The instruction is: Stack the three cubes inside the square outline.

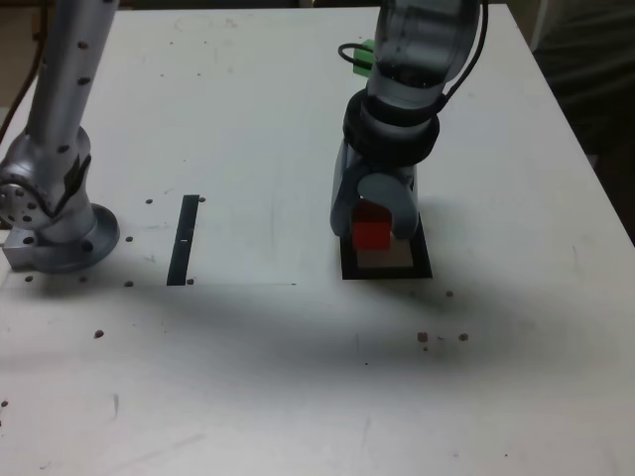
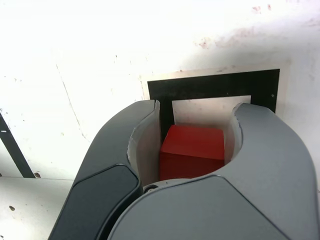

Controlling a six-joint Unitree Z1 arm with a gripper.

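1 gripper [image 1: 373, 213] stands closed on the red cube [image 2: 192, 150], at the square outline [image 1: 387, 273]; we cannot confirm the cube's height. The jaws mask the outline's near edge in the wrist view. We have open tabletop [image 1: 263, 238] toward the black strip [image 1: 184, 240]. Beyond, the arm [image 1: 412, 59] partly hides 1 green cube [image 1: 363, 58].

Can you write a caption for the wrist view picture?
Red cube between the curved fingers, over the black square outline.
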